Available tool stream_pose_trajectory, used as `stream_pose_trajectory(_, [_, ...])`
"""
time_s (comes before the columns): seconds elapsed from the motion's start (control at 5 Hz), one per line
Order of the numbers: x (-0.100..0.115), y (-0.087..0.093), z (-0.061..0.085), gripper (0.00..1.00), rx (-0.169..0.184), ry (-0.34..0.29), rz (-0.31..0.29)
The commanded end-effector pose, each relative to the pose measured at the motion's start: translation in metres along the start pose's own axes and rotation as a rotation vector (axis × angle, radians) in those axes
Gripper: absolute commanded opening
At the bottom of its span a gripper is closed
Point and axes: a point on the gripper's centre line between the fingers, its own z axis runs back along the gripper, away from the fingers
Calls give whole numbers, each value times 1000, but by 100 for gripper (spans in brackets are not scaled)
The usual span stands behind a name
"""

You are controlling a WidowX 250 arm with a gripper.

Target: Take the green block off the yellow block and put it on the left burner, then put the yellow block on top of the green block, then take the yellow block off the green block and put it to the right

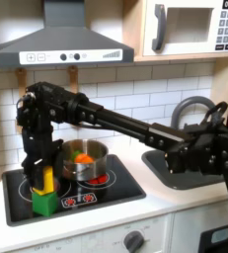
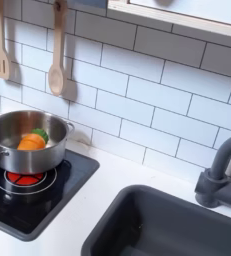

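In the first exterior view the green block (image 1: pixel 44 204) sits just in front of the left burner (image 1: pixel 28 185) at the cooktop's front left. The yellow block (image 1: pixel 47 182) stands upright on top of it, roughly centred. My gripper (image 1: pixel 41 168) hangs straight down over the stack from the long black arm. Its fingers (image 1: pixel 33 166) reach down nearly to the yellow block's bottom, and the block's top is hidden between them.
A steel pot (image 1: pixel 84 158) (image 2: pixel 23 138) holding orange and green toy food stands on the other red-ring burner (image 1: pixel 98 179) (image 2: pixel 25 178). The black cooktop (image 1: pixel 125 186) (image 2: pixel 57 195) ends at the white counter. A sink (image 2: pixel 177 225) and a grey faucet (image 2: pixel 219 175) lie at the right, and wooden utensils (image 2: pixel 55 62) hang on the wall.
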Motion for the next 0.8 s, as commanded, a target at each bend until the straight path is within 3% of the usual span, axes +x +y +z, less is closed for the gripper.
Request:
stream_pose_trajectory(0.0, [-1, 0, -5, 0, 7, 5, -5])
stream_pose_trajectory(0.6, [-2, 2, -10, 0, 13, 6, 0])
